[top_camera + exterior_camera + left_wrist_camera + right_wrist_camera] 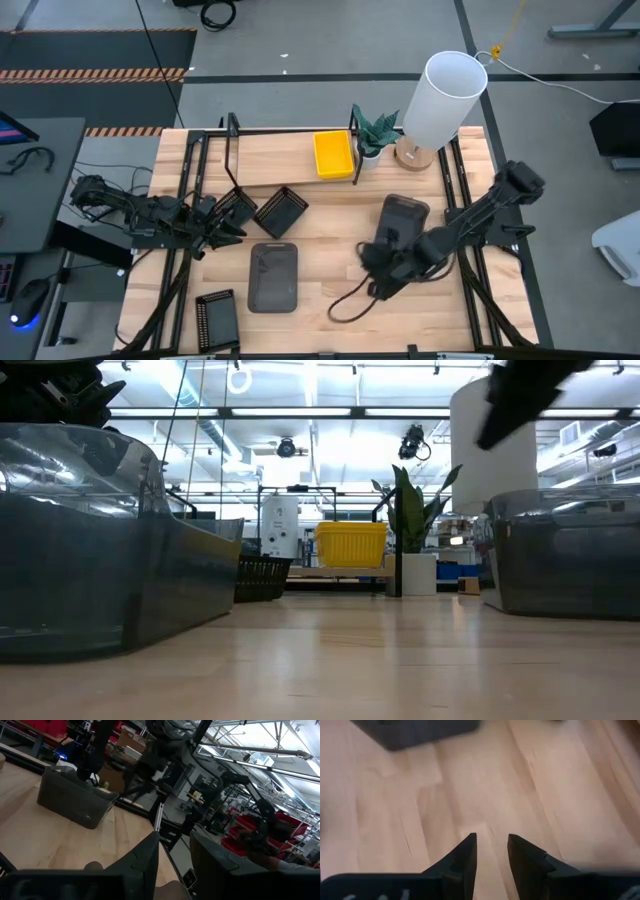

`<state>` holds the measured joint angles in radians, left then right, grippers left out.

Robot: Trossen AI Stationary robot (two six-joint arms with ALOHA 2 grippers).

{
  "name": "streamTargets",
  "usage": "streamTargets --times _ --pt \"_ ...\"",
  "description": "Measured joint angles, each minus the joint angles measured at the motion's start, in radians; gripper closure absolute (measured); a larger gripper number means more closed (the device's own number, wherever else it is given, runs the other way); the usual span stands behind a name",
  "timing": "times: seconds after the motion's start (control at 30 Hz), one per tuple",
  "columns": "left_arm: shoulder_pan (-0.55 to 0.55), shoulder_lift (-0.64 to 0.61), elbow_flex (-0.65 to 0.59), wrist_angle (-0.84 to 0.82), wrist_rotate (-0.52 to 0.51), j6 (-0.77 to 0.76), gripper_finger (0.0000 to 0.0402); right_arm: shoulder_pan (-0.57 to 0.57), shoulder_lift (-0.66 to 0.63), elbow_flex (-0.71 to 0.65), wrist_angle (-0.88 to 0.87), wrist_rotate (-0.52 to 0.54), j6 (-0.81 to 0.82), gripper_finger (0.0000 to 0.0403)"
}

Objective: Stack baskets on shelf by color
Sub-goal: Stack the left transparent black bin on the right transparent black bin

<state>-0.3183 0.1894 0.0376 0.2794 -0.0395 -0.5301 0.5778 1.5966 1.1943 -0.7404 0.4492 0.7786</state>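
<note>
One yellow basket (334,154) (350,545) sits flat on the shelf (280,150) at the table's far side. Two smoky grey baskets stand on the tabletop: one near the middle (273,276) (100,550), one right of it (402,222) (565,555) (75,800). Two black slatted baskets (235,206) (282,212) lie left of centre, a third (217,320) near the front edge. My left gripper (238,232) (172,852) is open just in front of the two black baskets. My right gripper (375,275) (492,845) is open over bare wood between the grey baskets, pointing down.
A potted plant (375,135) (410,520) and a tall white lamp (445,100) stand at the shelf's right end. A black cable (350,300) loops from my right arm's wrist. Black frame rails run along both table sides.
</note>
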Motion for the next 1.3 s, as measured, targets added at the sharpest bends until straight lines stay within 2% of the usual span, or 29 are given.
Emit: streamTargets --times 0.13,0.33,0.53,0.73,0.93,1.1,1.3 --pt "0.000 0.000 0.000 0.000 0.000 0.000 0.0285 -0.026 0.164 0.144 0.069 -0.030 -0.138 0.0288" --pt "0.000 0.000 0.000 0.000 0.000 0.000 0.0285 -0.045 0.383 0.435 0.074 -0.032 -0.339 0.0288" --pt "0.000 0.000 0.000 0.000 0.000 0.000 0.0285 -0.058 0.568 0.709 0.100 -0.028 -0.462 0.0281" --pt "0.000 0.000 0.000 0.000 0.000 0.000 0.0285 -0.065 0.732 0.899 0.152 -0.031 -0.584 0.0263" --pt "0.000 0.000 0.000 0.000 0.000 0.000 0.0285 -0.068 0.847 1.018 0.215 -0.053 -0.630 0.0223" --pt "0.000 0.000 0.000 0.000 0.000 0.000 0.0285 -0.069 0.907 1.038 0.293 -0.054 -0.667 0.0195" --pt "0.000 0.000 0.000 0.000 0.000 0.000 0.0285 -0.089 0.924 1.015 0.295 -0.046 -0.670 0.0201"
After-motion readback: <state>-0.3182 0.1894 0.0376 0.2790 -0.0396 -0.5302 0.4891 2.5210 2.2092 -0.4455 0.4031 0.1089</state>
